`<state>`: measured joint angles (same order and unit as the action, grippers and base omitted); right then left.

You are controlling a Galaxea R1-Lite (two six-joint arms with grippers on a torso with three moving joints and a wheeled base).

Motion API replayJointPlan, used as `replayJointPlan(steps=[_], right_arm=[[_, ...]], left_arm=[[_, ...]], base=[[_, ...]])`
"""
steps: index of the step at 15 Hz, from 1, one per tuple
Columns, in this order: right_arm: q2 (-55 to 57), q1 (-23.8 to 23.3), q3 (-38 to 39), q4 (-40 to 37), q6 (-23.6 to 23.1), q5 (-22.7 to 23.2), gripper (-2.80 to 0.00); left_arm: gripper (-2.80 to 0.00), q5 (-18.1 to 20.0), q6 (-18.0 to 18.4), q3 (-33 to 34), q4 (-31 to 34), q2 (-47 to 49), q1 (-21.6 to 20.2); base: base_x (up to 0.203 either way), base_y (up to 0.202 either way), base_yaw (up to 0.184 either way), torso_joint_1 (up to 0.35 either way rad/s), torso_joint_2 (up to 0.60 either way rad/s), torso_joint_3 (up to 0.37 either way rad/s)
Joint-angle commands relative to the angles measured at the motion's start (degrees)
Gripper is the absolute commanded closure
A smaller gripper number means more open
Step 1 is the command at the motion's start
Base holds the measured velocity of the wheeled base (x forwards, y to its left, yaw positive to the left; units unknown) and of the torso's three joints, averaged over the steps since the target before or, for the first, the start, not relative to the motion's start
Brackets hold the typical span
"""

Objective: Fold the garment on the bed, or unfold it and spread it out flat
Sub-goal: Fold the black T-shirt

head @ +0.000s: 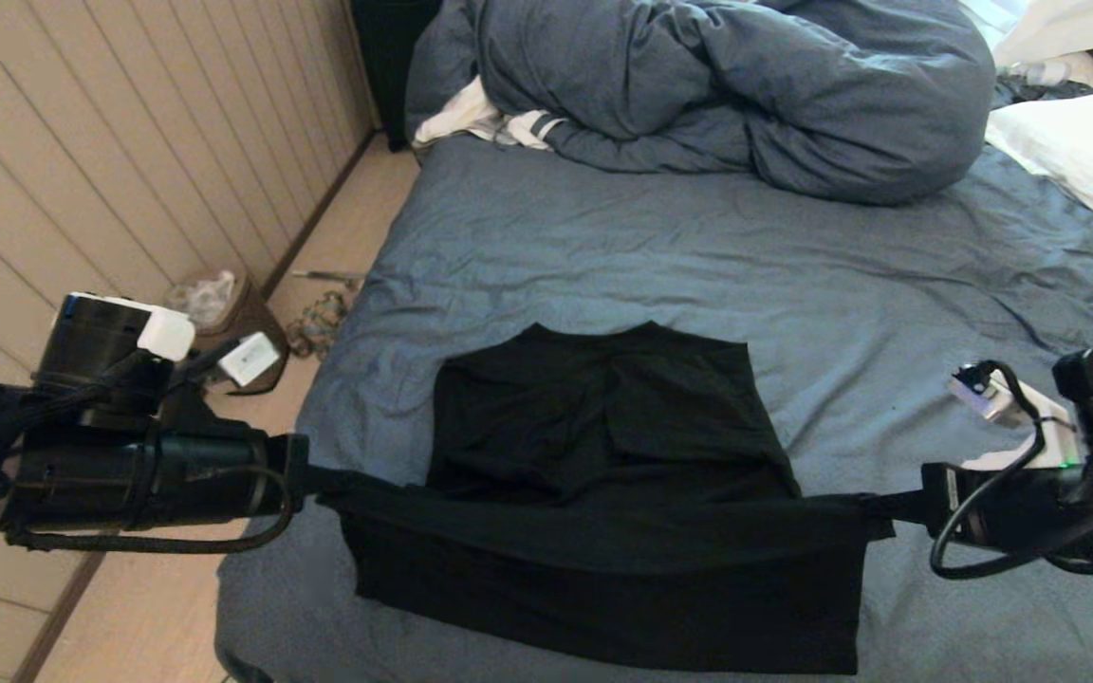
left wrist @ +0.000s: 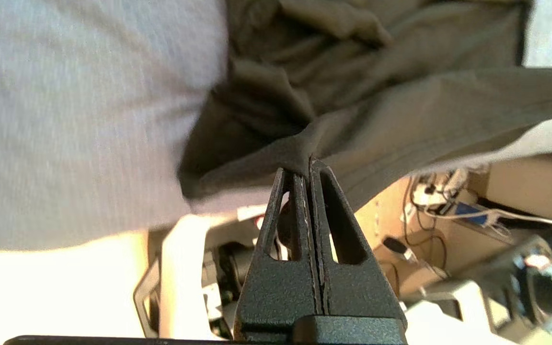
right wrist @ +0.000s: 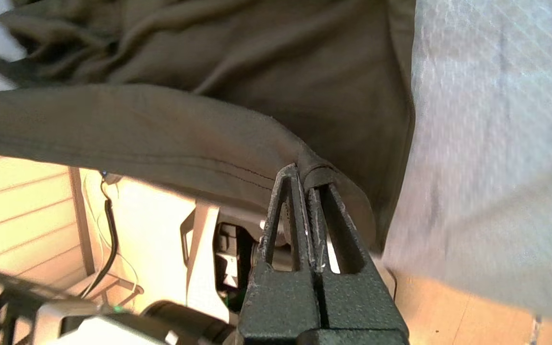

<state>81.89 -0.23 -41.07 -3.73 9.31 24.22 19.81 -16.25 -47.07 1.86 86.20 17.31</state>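
Observation:
The black garment [head: 594, 446] lies at the near end of the bed [head: 717, 256], its far part resting flat on the sheet. Its near edge is lifted and pulled taut between my two grippers, with a flap hanging down from that line. My left gripper [head: 319, 479] is shut on the left corner of the raised edge; the pinch shows in the left wrist view [left wrist: 307, 160]. My right gripper [head: 874, 507] is shut on the right corner, with the garment [right wrist: 199, 134] bunched at its fingertips [right wrist: 304, 175]. No white text shows on the cloth.
A bunched blue-grey duvet [head: 727, 85] fills the far end of the bed, with a white-and-striped cloth [head: 480, 119] beside it. White pillows [head: 1078, 152] lie at the far right. A waste basket [head: 224, 318] stands on the floor by the panelled wall.

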Motion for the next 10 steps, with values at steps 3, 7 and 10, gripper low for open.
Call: replayJointPlan(steps=[3,7,10], right_arm=[[-12.5,-0.1,-0.8,-10.2,-0.1,-0.1,0.0],[-24.1,-0.3,-0.8,-24.8,-1.6,-1.4,0.0],[-27.5,0.1,-0.1,-29.9,-2.7,-3.1,0.0]], left_arm=[[0.0,0.7,-1.0,1.4,5.6,-8.0,0.2],[0.0,1.1,-4.4,6.7,6.5,-15.8,2.1],[0.0,1.2,-4.6,8.3,9.4,-18.1,3.2]], base=[[0.0,0.0,0.0,0.0,0.0,0.0],[0.0,0.0,0.0,0.0,0.0,0.0],[0.0,0.0,0.0,0.0,0.0,0.0]])
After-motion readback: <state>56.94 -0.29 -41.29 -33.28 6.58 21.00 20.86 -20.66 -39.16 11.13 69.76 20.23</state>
